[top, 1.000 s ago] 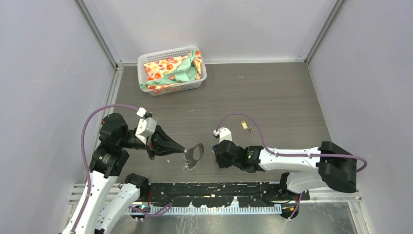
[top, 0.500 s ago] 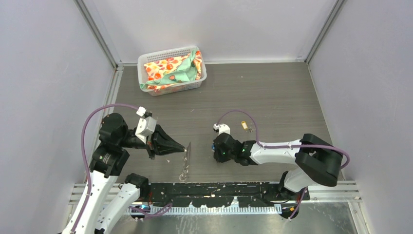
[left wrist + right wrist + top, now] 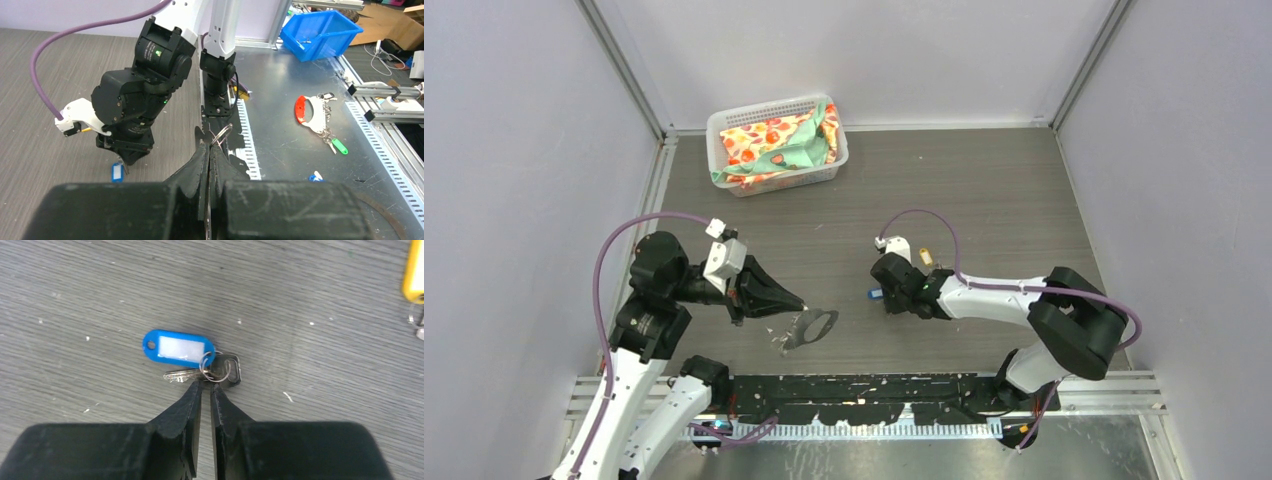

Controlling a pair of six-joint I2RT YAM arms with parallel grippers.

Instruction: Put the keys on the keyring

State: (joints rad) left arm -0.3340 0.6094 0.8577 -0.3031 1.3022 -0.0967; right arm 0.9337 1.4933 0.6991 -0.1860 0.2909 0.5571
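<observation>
Top view: a grey wood-grain desk sits between pale lilac walls. A white basket of printed cloth stands at its far left. The left pincer is clamped on the keyring near the desk's front edge. The right pincer points at the blue-tagged key, and the yellow-tagged key lies just behind.

Left wrist: the fingers press together on the ring's wire. Beyond is a metal bench with a blue bin, a red-and-white key bunch and a green tag.

Right wrist: the blue-tagged key lies flat on the wood grain, its white label plain. The jaws stand narrow, tips at the key's edge; I cannot tell whether they grip it.
</observation>
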